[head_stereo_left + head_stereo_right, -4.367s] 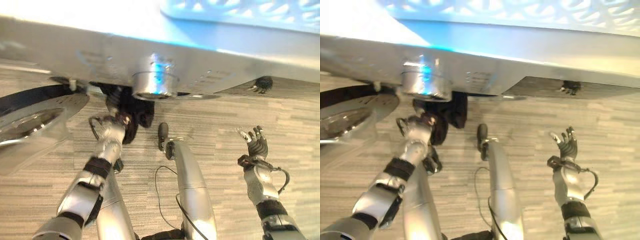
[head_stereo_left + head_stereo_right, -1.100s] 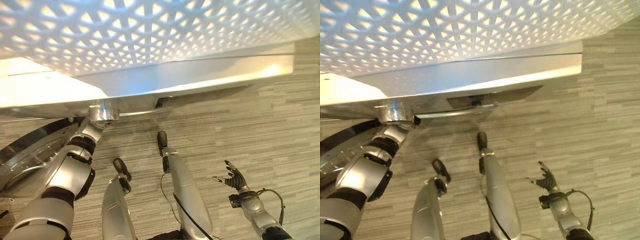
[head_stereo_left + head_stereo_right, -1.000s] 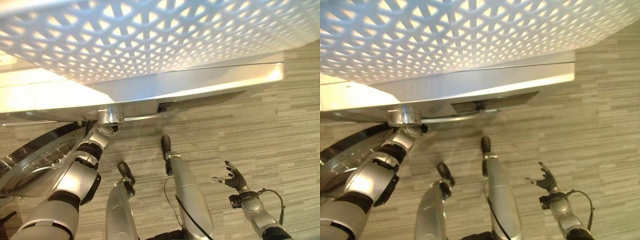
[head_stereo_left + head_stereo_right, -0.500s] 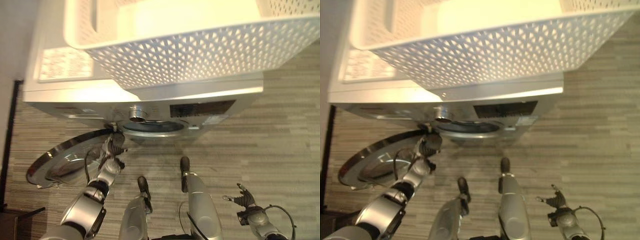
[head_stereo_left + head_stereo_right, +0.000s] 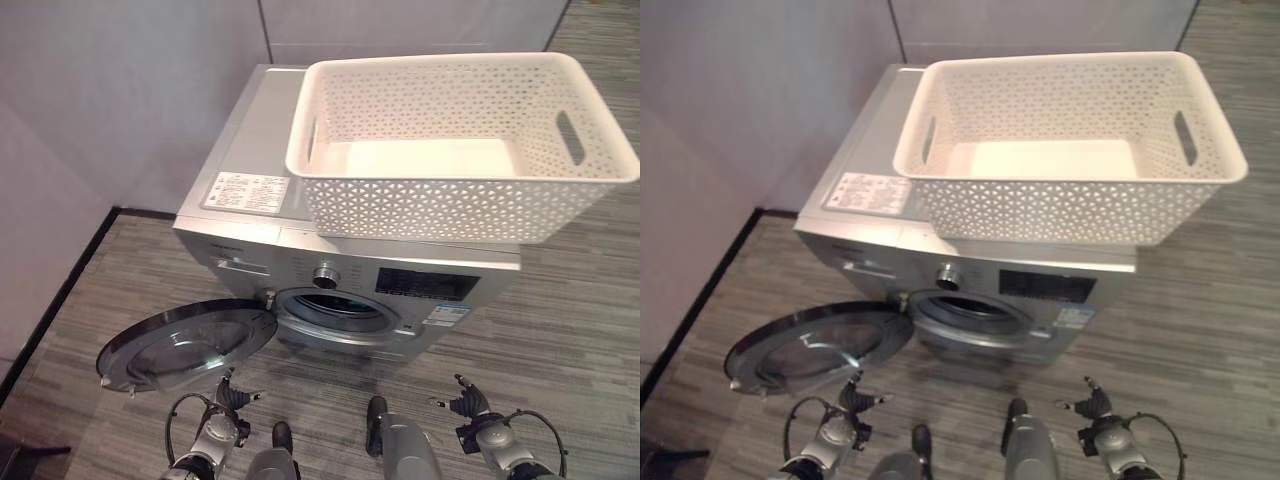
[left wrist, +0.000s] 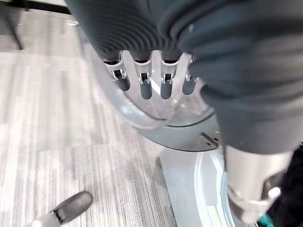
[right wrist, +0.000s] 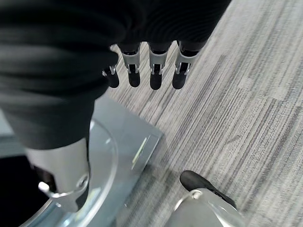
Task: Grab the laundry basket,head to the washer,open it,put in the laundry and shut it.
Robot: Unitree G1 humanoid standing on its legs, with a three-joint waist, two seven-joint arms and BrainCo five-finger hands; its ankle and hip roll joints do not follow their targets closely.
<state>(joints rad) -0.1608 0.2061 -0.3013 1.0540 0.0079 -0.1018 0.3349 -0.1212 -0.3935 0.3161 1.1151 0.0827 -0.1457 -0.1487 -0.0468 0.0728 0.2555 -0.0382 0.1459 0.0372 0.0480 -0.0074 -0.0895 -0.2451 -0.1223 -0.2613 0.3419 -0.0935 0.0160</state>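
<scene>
Left eye view shows a silver washer [image 5: 300, 260] standing against the grey wall, and on its top sits the white laundry basket [image 5: 455, 140], which fills the right part of the lid and hangs a little over the front edge. The basket has a lattice wall and a slot handle on each short side; inside I see only its pale bottom, no clothes that I can make out. The round door [image 5: 185, 345] of the washer is swung open toward 8 o'clock from the drum opening [image 5: 335, 310], and it lies low over the striped grey floor [image 5: 560, 320]. A control knob [image 5: 325, 276] sits just above the opening, at 12 o'clock from it. The left hand [image 5: 232, 402] is low at 7 o'clock in the view, just beside the lower rim of the open door, apart from it, with fingers [image 6: 142, 82] straight and relaxed, holding nothing; in its wrist view the glass of the door shows past the fingertips. The right hand [image 5: 468, 404] is at 5 o'clock, in front of the washer's right corner and well apart from the basket, its fingers [image 7: 156, 75] also spread loose over the floor, grasping nothing.
</scene>
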